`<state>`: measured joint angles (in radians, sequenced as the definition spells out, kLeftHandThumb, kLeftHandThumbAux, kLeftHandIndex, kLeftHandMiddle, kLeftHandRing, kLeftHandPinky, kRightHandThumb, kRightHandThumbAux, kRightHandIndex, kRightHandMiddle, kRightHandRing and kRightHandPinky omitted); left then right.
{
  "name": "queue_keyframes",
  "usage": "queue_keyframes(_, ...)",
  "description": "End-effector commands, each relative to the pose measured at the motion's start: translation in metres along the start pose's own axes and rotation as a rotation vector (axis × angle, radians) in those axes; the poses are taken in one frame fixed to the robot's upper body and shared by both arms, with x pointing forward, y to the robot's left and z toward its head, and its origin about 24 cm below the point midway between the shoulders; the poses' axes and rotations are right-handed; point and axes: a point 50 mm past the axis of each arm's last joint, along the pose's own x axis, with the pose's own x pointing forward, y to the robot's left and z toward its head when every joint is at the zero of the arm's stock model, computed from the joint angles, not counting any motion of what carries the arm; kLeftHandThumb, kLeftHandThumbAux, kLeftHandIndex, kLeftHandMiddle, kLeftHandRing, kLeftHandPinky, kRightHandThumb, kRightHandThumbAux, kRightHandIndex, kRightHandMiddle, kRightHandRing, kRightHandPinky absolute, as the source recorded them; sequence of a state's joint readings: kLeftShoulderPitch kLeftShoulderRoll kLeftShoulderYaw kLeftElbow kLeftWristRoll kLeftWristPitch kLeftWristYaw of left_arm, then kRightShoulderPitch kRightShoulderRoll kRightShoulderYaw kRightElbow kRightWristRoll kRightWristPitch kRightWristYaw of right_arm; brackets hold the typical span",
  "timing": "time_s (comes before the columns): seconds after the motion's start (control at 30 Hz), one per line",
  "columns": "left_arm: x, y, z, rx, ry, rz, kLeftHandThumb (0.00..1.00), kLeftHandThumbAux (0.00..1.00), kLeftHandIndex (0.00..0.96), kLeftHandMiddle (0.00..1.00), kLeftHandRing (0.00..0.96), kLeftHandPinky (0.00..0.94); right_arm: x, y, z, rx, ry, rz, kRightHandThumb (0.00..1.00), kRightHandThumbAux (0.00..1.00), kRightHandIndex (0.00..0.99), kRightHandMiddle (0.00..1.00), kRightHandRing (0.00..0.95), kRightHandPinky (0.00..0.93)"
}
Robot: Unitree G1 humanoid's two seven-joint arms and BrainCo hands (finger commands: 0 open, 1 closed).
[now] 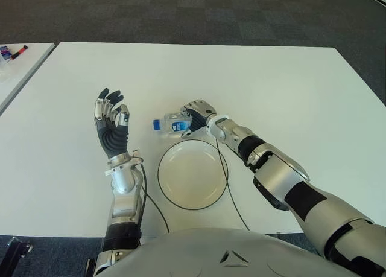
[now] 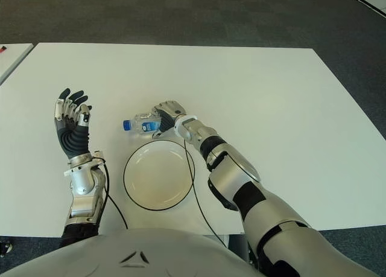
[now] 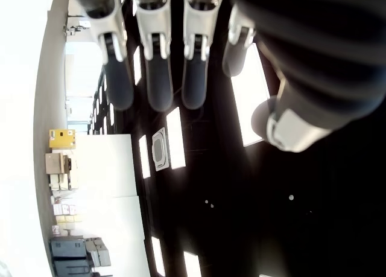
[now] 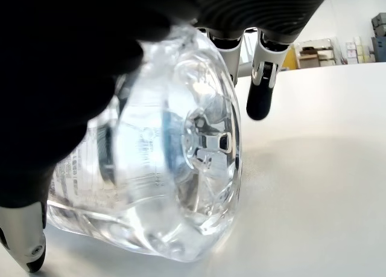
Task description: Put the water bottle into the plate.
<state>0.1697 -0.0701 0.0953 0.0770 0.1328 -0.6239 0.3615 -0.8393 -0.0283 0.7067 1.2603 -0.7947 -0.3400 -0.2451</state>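
Right wrist: right hand (image 4: 90,54) grips water bottle (image 4: 175,168).

Right hand (image 1: 196,117) at frame centre, fingers curled in a grasp; left hand (image 1: 111,123) raised centre-left, fingers spread.

A clear water bottle (image 1: 171,124) with a blue cap and a blue-and-white label is seen beside a cream plate (image 1: 192,173) edged with a thin black rim. The table (image 1: 289,90) is plain white. Both hands (image 1: 110,125) (image 1: 196,115) are finished in silver and black (ribbed black palms). The floor (image 1: 181,11) is patterned in dark grey checks.
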Motion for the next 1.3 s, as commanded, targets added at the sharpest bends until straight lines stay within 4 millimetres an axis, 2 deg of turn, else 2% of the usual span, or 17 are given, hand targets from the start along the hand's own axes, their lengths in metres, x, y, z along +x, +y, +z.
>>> queue_keyframes(0.03, -0.005, -0.007, 0.000, -0.025, 0.024, 0.020, 0.526, 0.557, 0.166, 0.265, 0.285, 0.330, -0.007, 0.015, -0.005, 0.024, 0.010, 0.059, 0.959, 0.651, 0.414, 0.533, 0.489, 0.222)
queue_keyframes(0.97, -0.005, -0.008, 0.001, -0.036, 0.023, 0.014, 0.528, 0.575, 0.182, 0.295, 0.315, 0.357, -0.007, 0.007, -0.007, 0.006, -0.032, 0.050, 0.958, 0.652, 0.412, 0.539, 0.487, 0.091)
queue_keyframes(1.1, -0.005, -0.008, 0.001, -0.033, 0.022, 0.012, 0.531, 0.575, 0.181, 0.297, 0.317, 0.356, -0.007, 0.000, -0.008, 0.011, -0.044, 0.041, 0.958, 0.653, 0.411, 0.536, 0.486, 0.093)
queue_keyframes(1.3, -0.005, -0.008, 0.000, -0.033, 0.021, 0.008, 0.533, 0.575, 0.178, 0.299, 0.319, 0.356, -0.007, 0.000, -0.008, 0.019, -0.044, 0.045, 0.957, 0.654, 0.409, 0.533, 0.485, 0.124)
